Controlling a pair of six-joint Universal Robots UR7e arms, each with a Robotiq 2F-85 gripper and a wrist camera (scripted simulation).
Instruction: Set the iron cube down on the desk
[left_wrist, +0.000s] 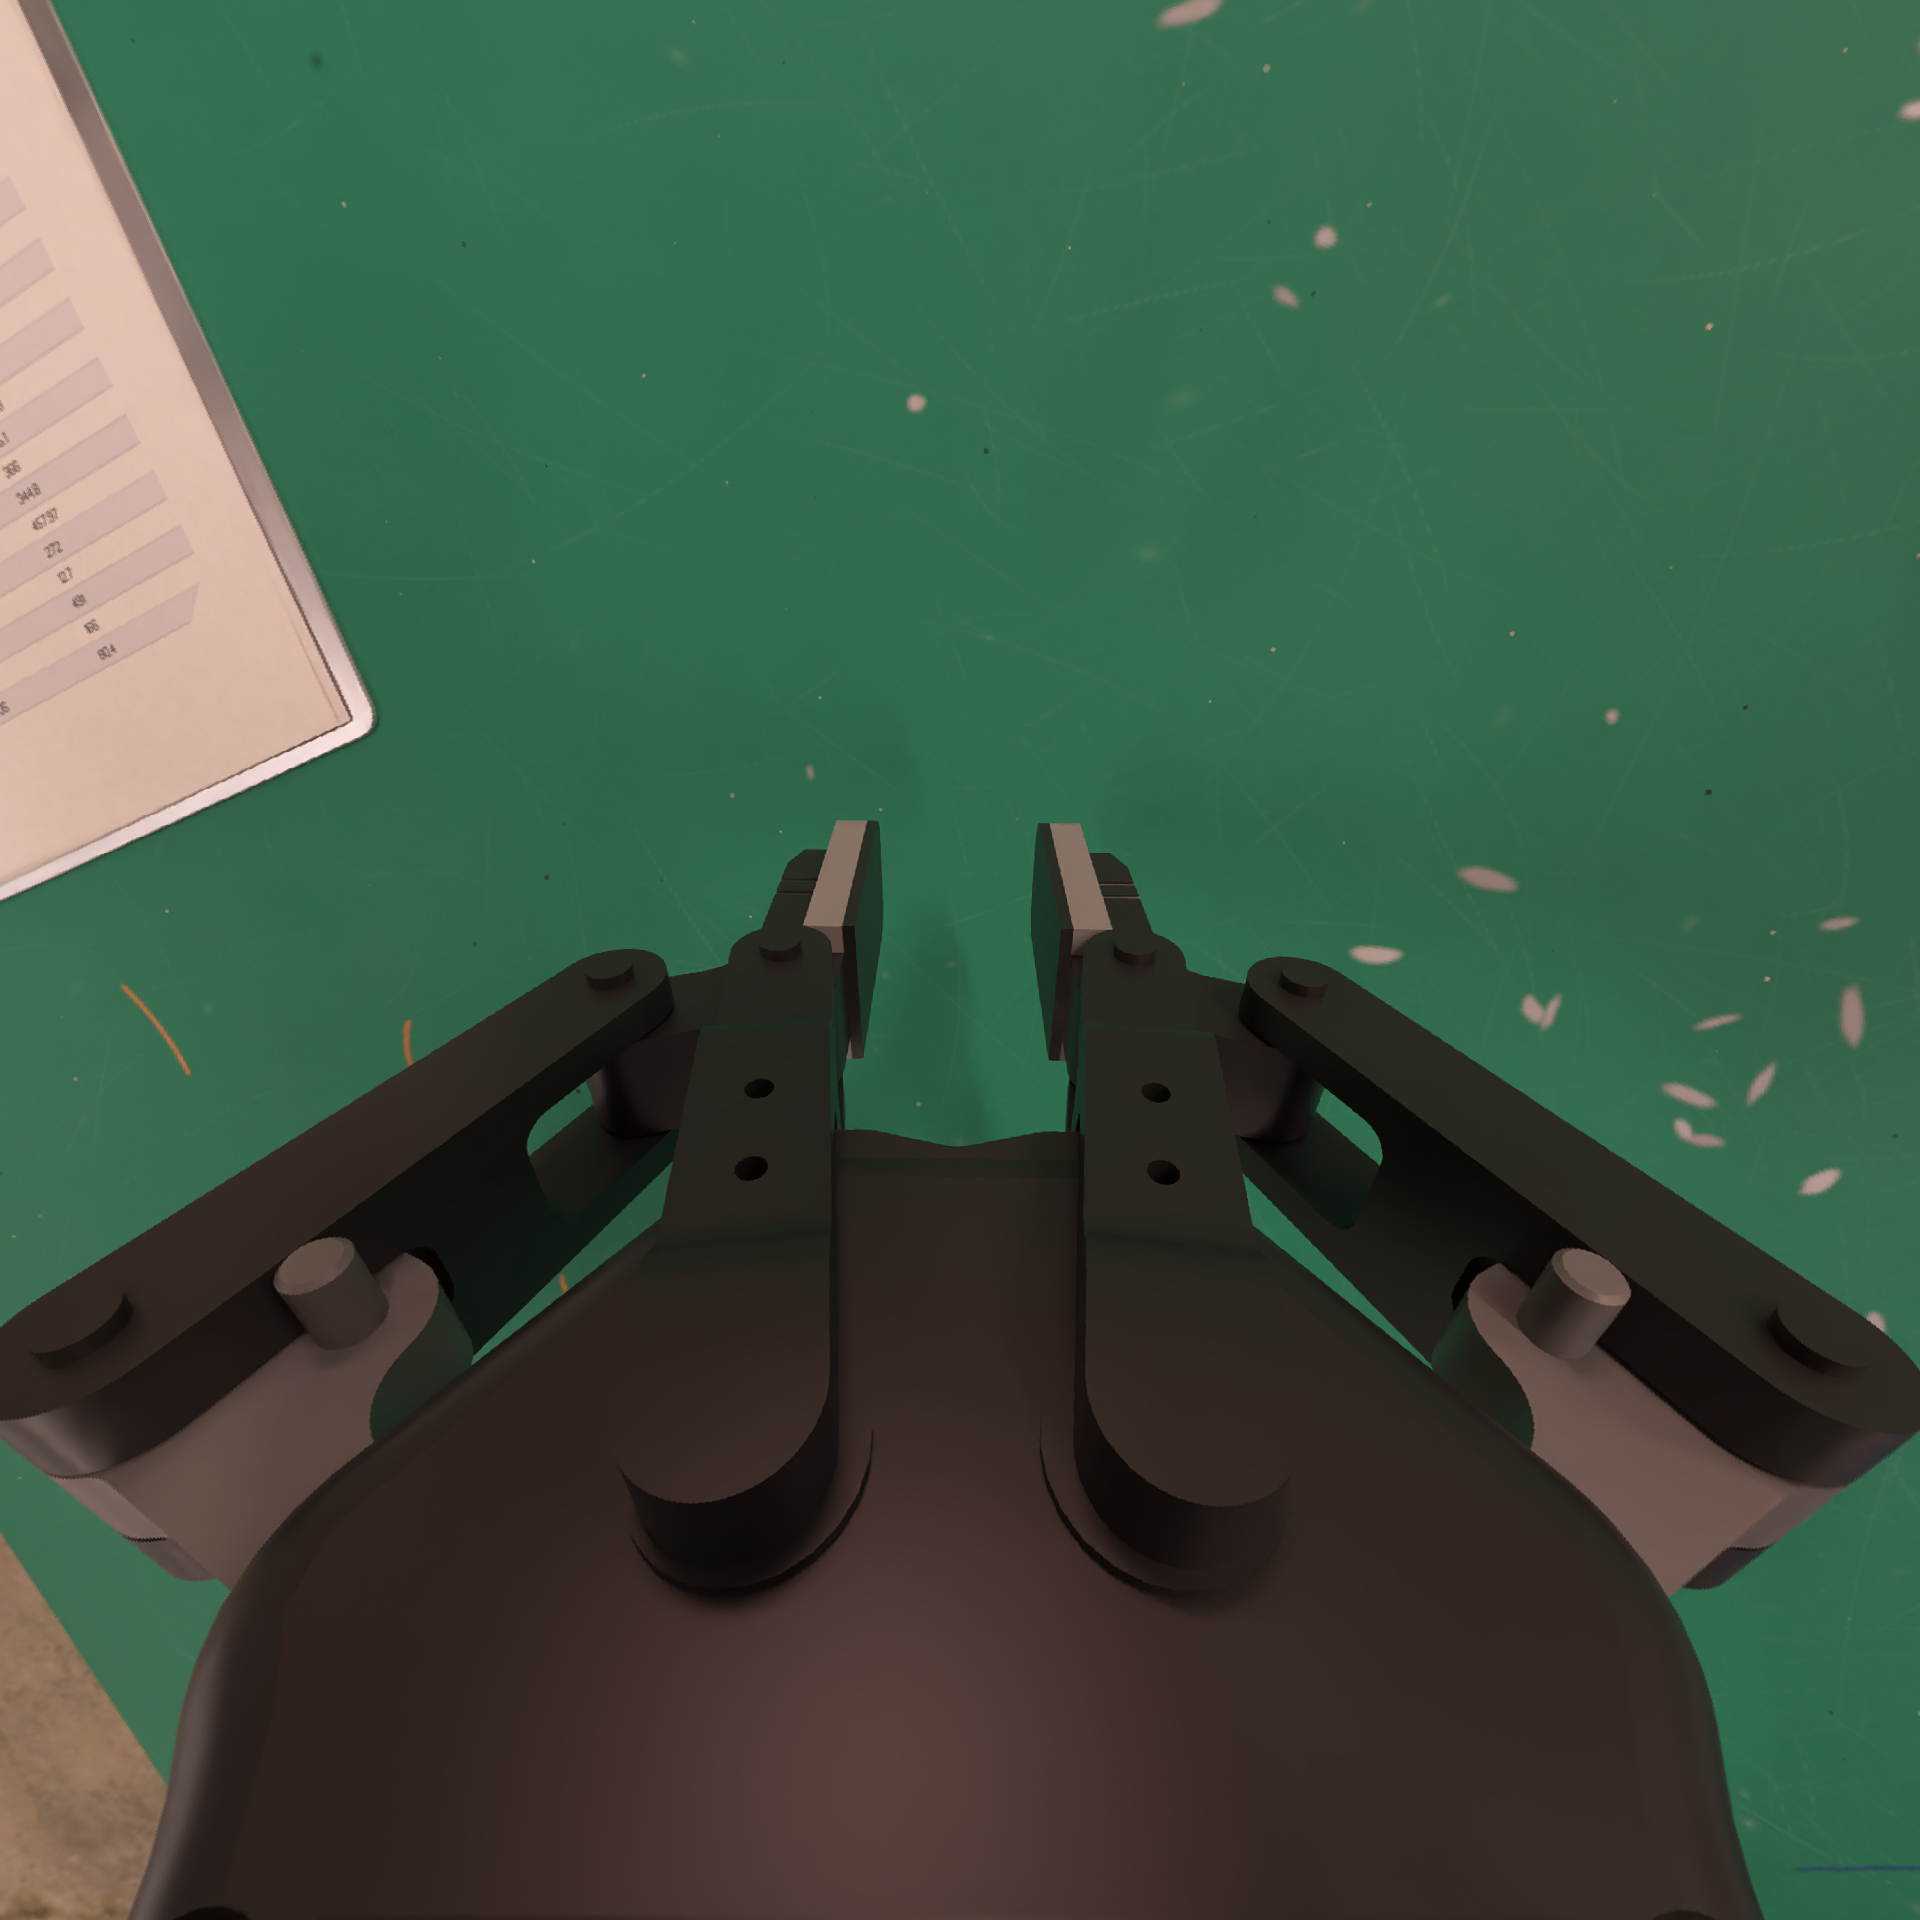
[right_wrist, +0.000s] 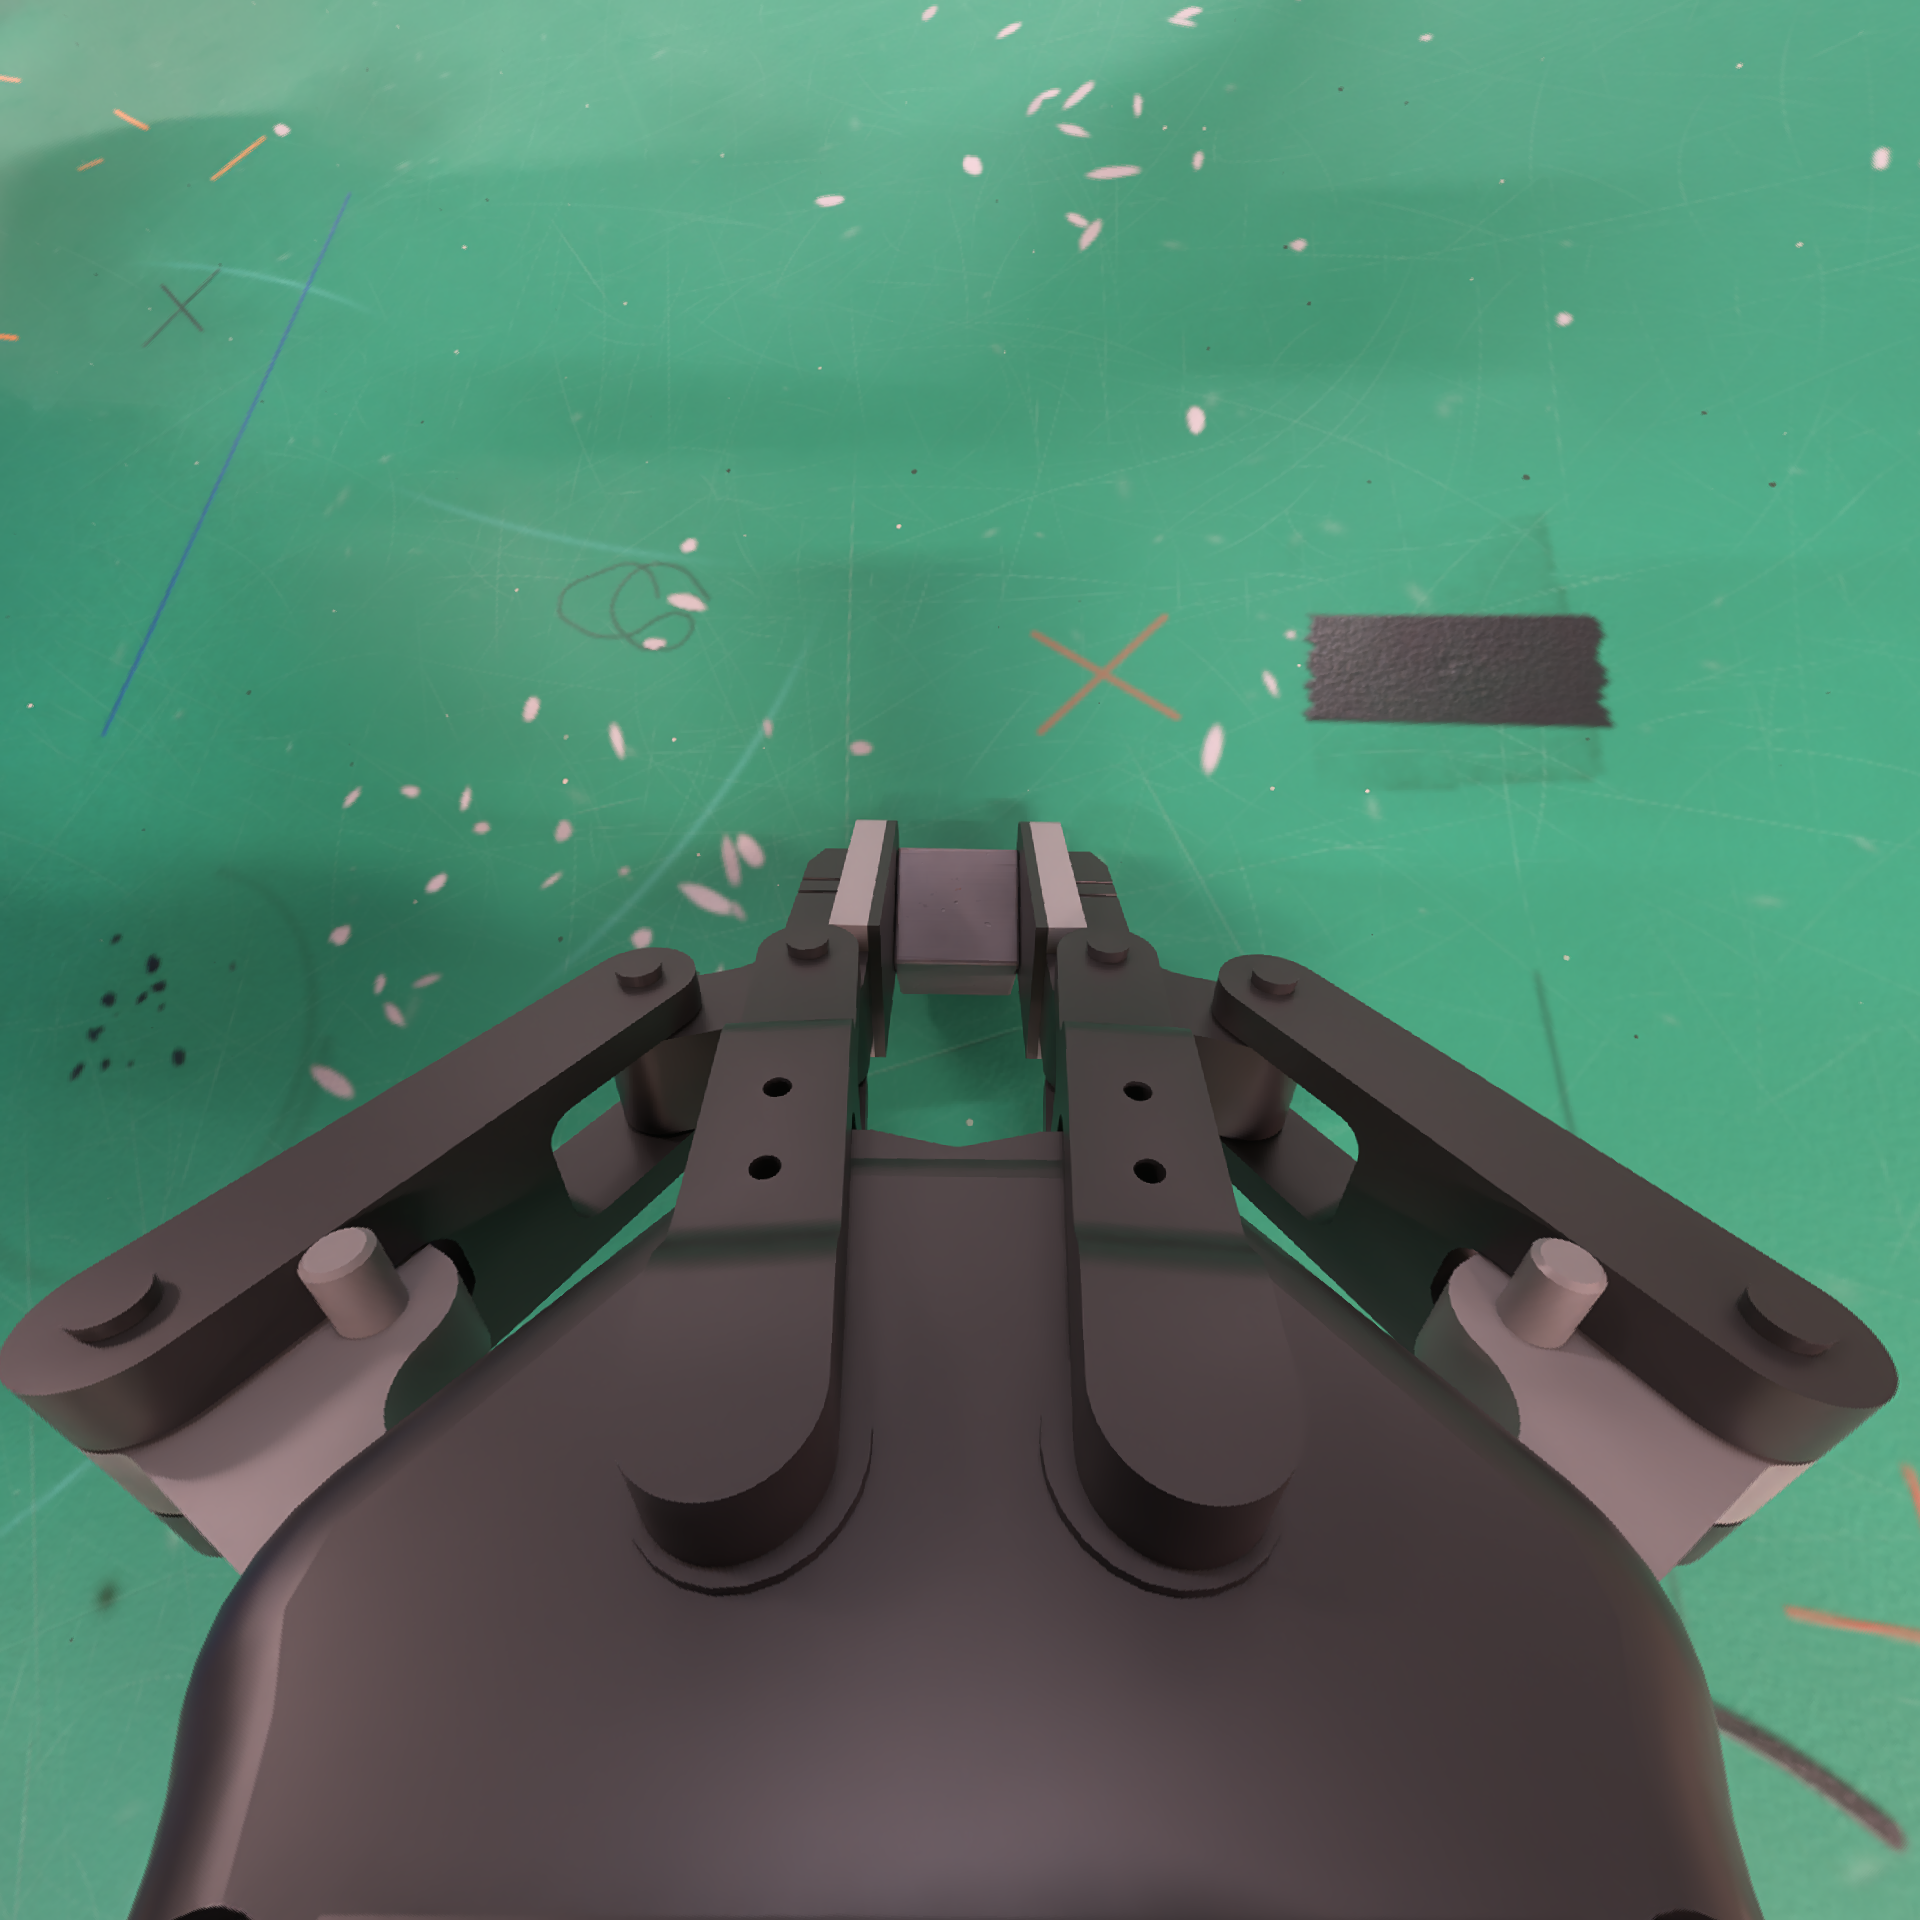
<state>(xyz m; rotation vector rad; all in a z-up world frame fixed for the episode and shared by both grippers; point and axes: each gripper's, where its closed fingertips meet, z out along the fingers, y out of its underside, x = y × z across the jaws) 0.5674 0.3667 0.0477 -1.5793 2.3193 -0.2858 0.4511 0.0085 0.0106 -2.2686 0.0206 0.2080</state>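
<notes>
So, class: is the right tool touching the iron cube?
Touching. The right wrist view shows the right tool shut on the iron cube, both finger pads pressed flat against its sides, with no gap.

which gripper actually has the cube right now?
The right gripper: its fingers are shut on the grey iron cube above the green desk. The left gripper is open, nothing between its fingers.

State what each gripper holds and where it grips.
Right gripper pinches the iron cube by two opposite side faces. Left gripper holds nothing.
</notes>
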